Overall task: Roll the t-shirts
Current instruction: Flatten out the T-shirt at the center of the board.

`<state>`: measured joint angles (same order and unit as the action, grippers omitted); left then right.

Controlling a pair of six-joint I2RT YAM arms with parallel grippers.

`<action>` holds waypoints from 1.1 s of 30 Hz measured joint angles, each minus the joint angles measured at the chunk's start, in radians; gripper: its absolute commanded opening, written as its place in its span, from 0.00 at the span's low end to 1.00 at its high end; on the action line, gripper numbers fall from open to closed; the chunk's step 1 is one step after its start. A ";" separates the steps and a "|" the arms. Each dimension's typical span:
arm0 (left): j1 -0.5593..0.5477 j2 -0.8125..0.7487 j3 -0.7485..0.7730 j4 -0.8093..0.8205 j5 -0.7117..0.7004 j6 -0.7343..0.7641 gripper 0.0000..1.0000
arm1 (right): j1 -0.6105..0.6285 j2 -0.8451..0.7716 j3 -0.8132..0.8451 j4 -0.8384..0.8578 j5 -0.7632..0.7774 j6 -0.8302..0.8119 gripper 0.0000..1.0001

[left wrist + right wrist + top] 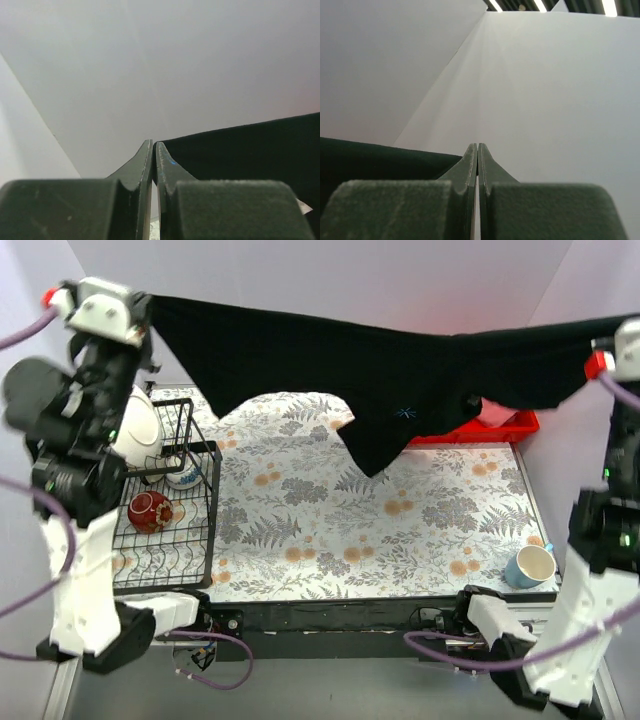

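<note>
The large black t-shirt (pixel 340 355) hangs stretched in the air between my two raised grippers, its lower part drooping to a point over the far table. Its small light-blue starburst print (pixel 405 412) faces the top camera. My left gripper (pixel 152 312) is shut on the shirt's left end, and the black cloth (pixel 250 150) shows beside its closed fingertips (pixel 154 146). My right gripper (pixel 603 348) is shut on the right end, with dark cloth (pixel 370 157) left of its closed fingertips (pixel 478 147). The salmon-pink t-shirt is not clearly in view.
A floral tablecloth (pixel 350 530) covers the table. A black wire dish rack (pixel 195 530) at the left holds a red bowl (pixel 150 510) and white dishes (pixel 138 430). A red bin (pixel 505 427) sits at the back right. A light-blue cup (pixel 530 565) stands at the front right.
</note>
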<state>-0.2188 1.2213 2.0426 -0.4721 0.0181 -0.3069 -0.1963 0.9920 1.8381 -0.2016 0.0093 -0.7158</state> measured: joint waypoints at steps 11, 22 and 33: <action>0.001 -0.207 0.056 -0.087 -0.021 -0.003 0.00 | 0.000 -0.127 0.320 -0.263 0.027 -0.060 0.01; 0.001 -0.174 0.086 -0.024 -0.011 0.041 0.00 | 0.003 -0.136 0.317 -0.169 0.042 -0.128 0.01; 0.001 0.234 -0.203 0.147 0.101 0.093 0.00 | 0.009 -0.147 -0.489 0.078 -0.044 -0.109 0.01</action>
<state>-0.2180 1.4555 1.8397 -0.3248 0.1196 -0.2134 -0.1875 0.8452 1.3495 -0.1238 -0.0349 -0.8246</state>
